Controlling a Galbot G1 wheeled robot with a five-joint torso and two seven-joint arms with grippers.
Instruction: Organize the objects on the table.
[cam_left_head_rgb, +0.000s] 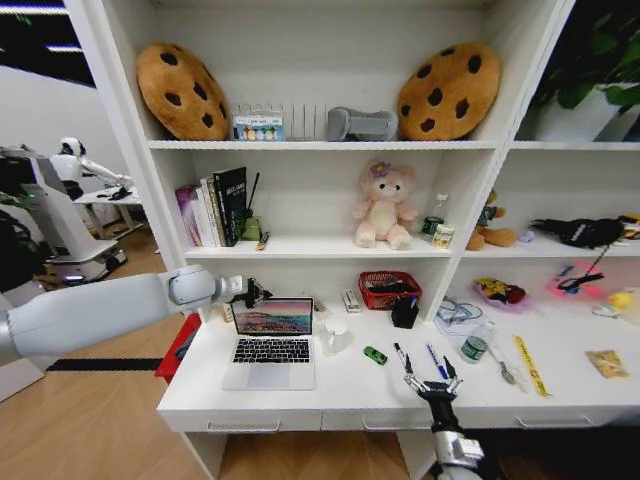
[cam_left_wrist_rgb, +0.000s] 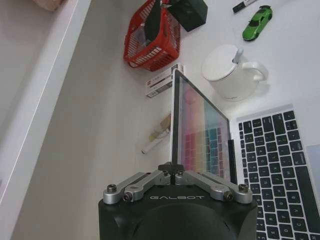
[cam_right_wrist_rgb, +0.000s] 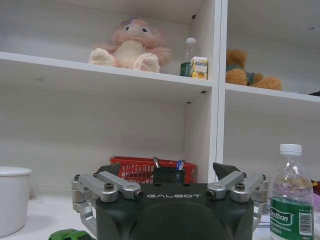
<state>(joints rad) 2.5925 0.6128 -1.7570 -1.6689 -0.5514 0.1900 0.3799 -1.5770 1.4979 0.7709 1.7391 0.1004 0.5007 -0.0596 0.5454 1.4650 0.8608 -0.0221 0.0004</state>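
L gripper fingers pinched on open silver laptop's lid edge; R gripper fingers apart above white table near black pen.

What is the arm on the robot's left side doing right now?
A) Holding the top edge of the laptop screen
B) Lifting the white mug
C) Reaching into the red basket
A: the left gripper has its fingers pinched on the top edge of the open laptop screen.
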